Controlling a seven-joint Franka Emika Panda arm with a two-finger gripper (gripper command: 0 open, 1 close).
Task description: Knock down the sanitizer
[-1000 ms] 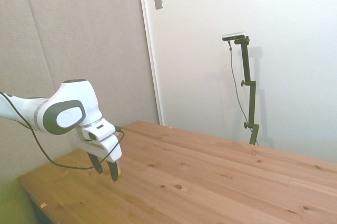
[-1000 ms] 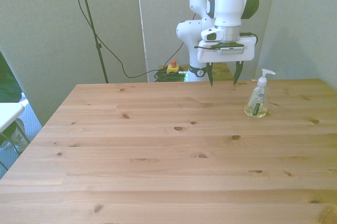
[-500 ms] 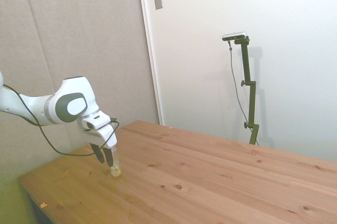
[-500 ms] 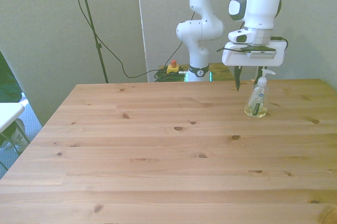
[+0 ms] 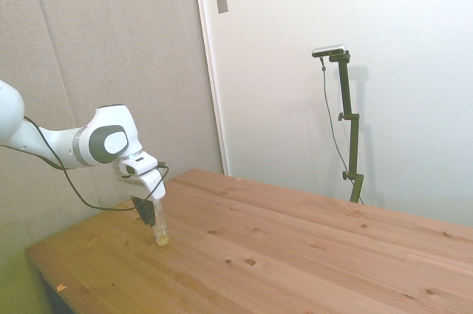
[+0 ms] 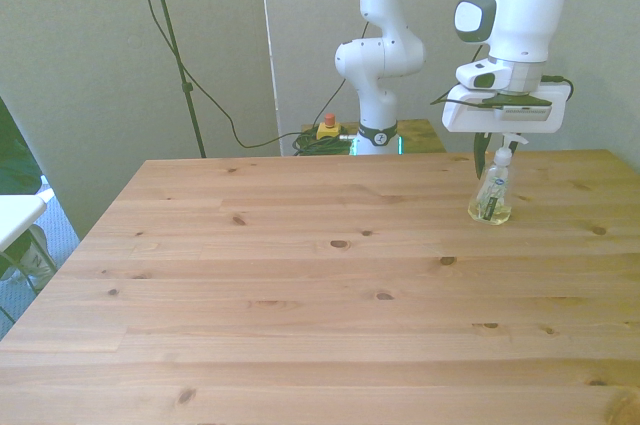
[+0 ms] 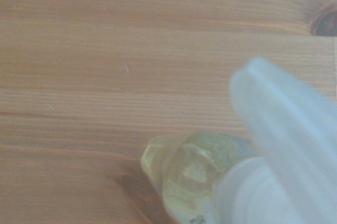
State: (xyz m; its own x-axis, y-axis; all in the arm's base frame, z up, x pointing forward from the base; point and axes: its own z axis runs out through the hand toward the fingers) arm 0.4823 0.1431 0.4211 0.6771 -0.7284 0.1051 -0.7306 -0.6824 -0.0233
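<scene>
Pushing at the pump top, your gripper (image 6: 496,153), its opening hidden from me, leans the sanitizer (image 6: 490,195) near the table (image 6: 300,285)'s far edge at the front view's right, since high contact tips it easily.

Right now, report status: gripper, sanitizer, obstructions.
Gripper just behind the sanitizer, at its pump head; finger state unreadable. Sanitizer on its base, leaning slightly, not down. Table around it shows nothing in the way.
</scene>
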